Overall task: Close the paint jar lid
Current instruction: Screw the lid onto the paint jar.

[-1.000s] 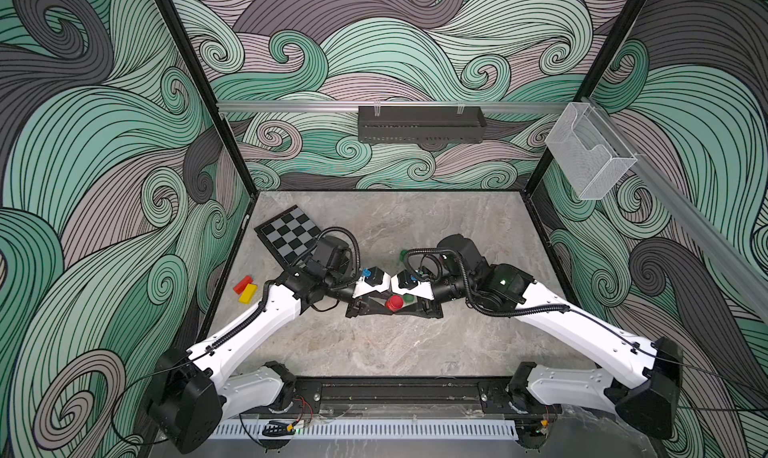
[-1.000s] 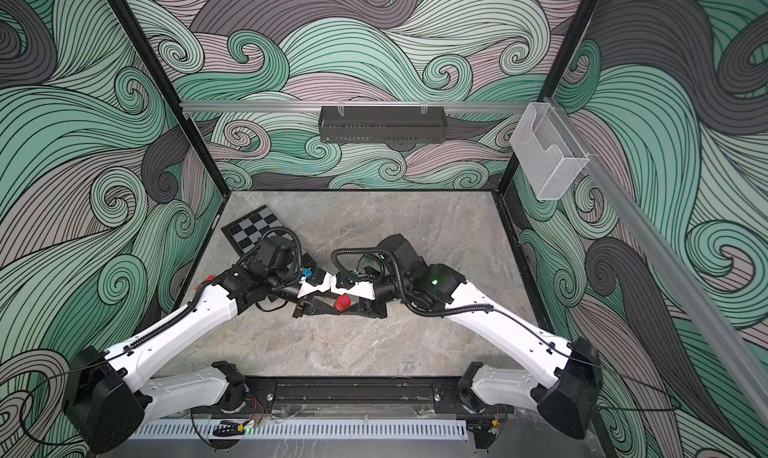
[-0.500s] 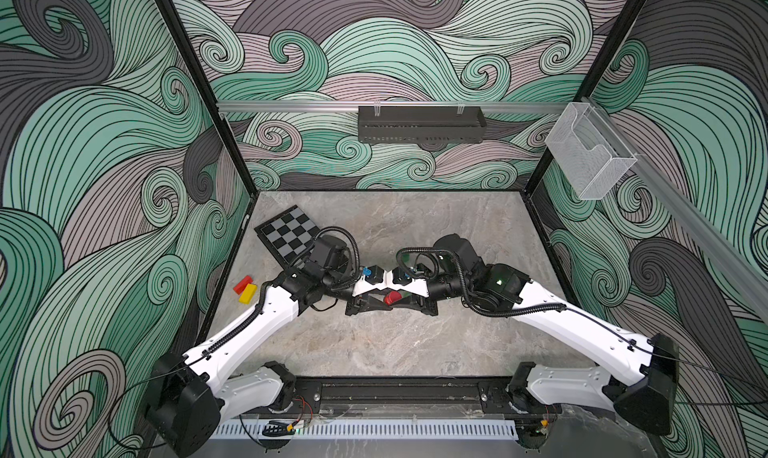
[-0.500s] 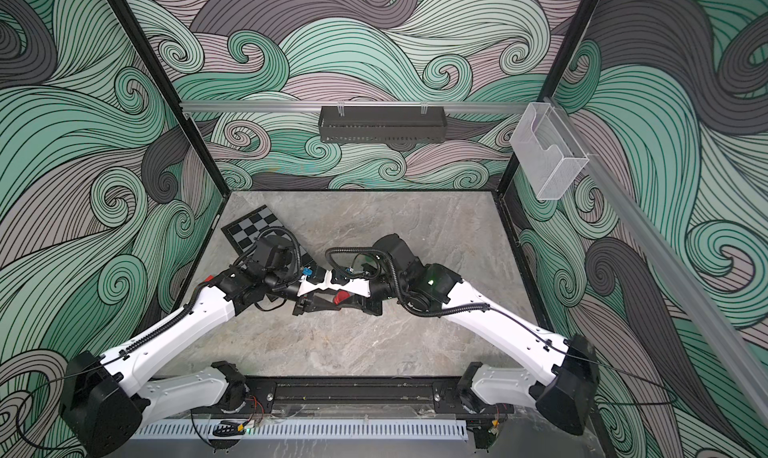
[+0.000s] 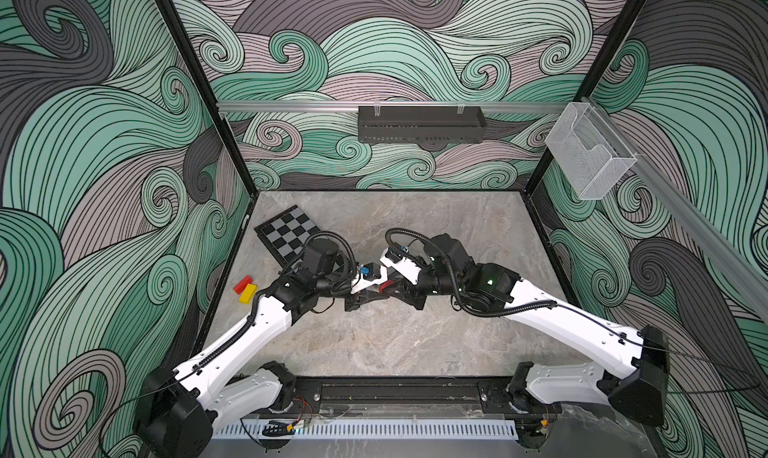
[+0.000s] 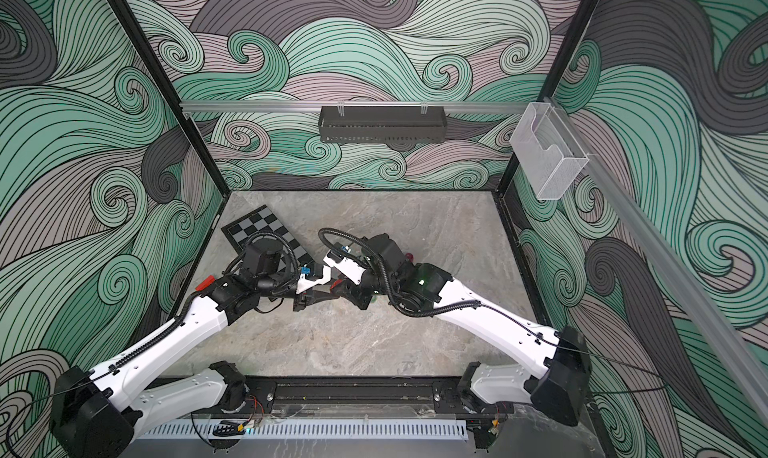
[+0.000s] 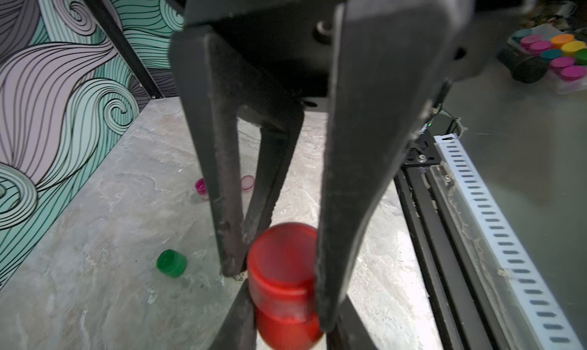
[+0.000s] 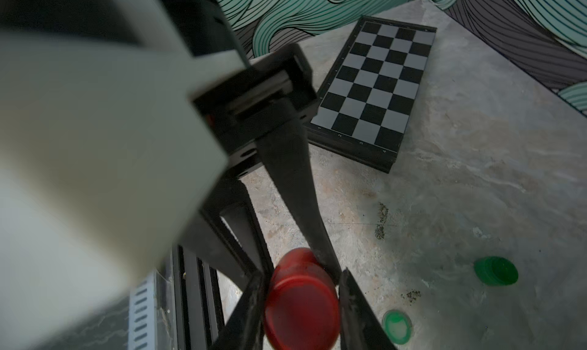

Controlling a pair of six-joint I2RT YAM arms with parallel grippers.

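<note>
Right tool (image 8: 301, 296), wider a second ago, now tight on red lid (image 8: 300, 313)

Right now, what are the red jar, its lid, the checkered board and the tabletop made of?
Red jar and lid: probably plastic, smooth with a soft shine, maybe slightly see-through.
Checkered board: hard plastic or coated board, with matte squares in a raised black frame.
Tabletop: stone-patterned, with grey-beige veins. Real marble or printed laminate, I cannot tell.

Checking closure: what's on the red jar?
A red lid, gripped by the right gripper; left gripper holds the jar. Lid covers the mouth and contents; tightness can't be seen.
</note>
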